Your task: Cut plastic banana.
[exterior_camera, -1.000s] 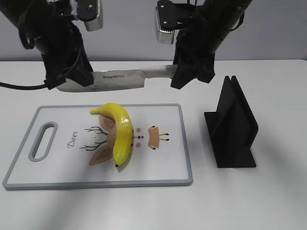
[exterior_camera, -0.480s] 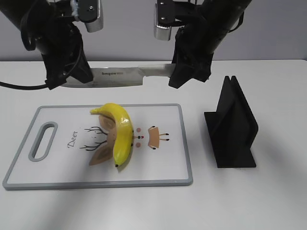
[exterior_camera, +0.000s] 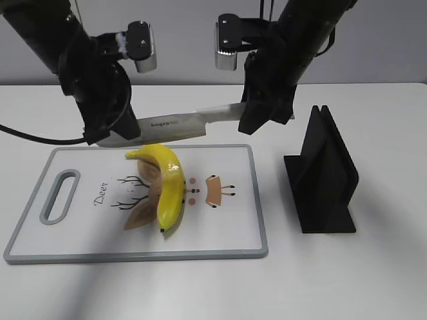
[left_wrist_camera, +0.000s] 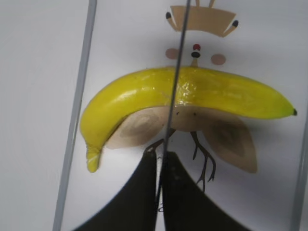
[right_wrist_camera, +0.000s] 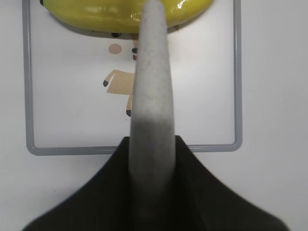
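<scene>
Plastic banana (exterior_camera: 168,185) lies whole on the cutting board (exterior_camera: 233,227), roughly mid-board, curved, stem end toward the far edge, other tip toward the near edge. It covers part of the printed deer graphic (exterior_camera: 137,193). Board is white with a grey rim and a handle slot (exterior_camera: 60,195) at its left end, flat on the white desk (exterior_camera: 200,287).

Knife (exterior_camera: 177,122) is held above the far edge of the board, blade roughly level, slightly tilted, its tip end on the left. It is not touching the banana in the exterior view; it sits just above and behind the stem end.

Left gripper (exterior_camera: 107,130) jaws closed on the blade's tip end; left wrist view shows the thin blade edge (left_wrist_camera: 175,82) pinched between the dark fingers (left_wrist_camera: 185,197), running straight across the banana's (left_wrist_camera: 192,94) middle below.

Right gripper (exterior_camera: 263,113) jaws closed on the knife's grey handle; right wrist view shows the handle (right_wrist_camera: 151,96) clamped between the fingers (right_wrist_camera: 202,192), pointing at the banana (right_wrist_camera: 110,14) at frame top.

Black knife stand (exterior_camera: 323,177) is on the desk right of the board, apart from it, nothing in it.
</scene>
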`<state>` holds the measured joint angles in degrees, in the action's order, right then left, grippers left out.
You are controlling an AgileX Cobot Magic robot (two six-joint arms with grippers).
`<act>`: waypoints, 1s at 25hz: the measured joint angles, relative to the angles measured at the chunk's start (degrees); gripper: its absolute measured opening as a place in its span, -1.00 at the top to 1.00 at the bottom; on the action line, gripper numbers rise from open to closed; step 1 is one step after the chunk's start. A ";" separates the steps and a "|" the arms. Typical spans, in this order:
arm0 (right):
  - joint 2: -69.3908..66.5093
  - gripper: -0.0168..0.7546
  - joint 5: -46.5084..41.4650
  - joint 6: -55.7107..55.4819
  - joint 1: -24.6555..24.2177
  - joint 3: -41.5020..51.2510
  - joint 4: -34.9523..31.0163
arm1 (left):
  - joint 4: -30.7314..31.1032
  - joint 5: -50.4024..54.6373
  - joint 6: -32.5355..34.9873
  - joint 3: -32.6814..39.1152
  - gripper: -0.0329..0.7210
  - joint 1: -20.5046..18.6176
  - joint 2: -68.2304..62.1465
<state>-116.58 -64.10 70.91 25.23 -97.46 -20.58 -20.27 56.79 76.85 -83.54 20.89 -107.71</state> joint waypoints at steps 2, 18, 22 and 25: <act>-1.81 0.54 0.07 0.00 0.00 -0.06 -0.05 | -0.18 -2.44 0.00 2.03 0.91 0.00 -0.51; -12.84 0.53 -0.72 0.96 0.02 -1.37 -1.52 | -1.67 -16.80 0.93 14.07 0.87 0.20 -3.75; -11.63 0.53 -0.48 0.96 0.02 -1.04 -1.33 | -1.67 -17.61 0.88 14.89 0.87 0.30 -2.28; -10.17 0.53 0.13 0.89 0.33 -0.69 -1.26 | -0.83 -17.95 0.82 15.42 0.87 0.30 -0.30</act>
<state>-126.75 -63.96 71.80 25.56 -98.15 -21.84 -21.10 38.84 77.67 -68.12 21.19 -108.01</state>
